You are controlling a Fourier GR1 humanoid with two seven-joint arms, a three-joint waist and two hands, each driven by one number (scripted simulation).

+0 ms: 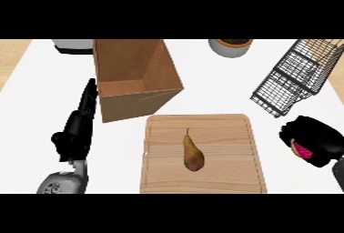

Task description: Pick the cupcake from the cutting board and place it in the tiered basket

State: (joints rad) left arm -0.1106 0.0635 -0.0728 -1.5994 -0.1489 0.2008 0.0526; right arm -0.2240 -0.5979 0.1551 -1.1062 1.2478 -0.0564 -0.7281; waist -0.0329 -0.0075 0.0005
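The white worktop [215, 98] spreads under me, and the biggest thing on it is the open cardboard box [134, 77] at the upper left. Next comes the wooden cutting board [228, 177] in the middle. Only a pear [193, 154] lies on it; the cupcake is no longer there. The wire tiered basket [295, 77] stands at the upper right, and I see nothing inside it.

My left hand [79, 123] rests open at the left edge, fingers straight and pointing up, holding nothing. My right hand [316, 139] sits just right of the board, below the basket, its fingers curled round the cupcake [302, 150], of which only a pink sliver shows.

So, as I judge it, the pick is done. What is left is to carry the cupcake up to the basket and set it in a tier.
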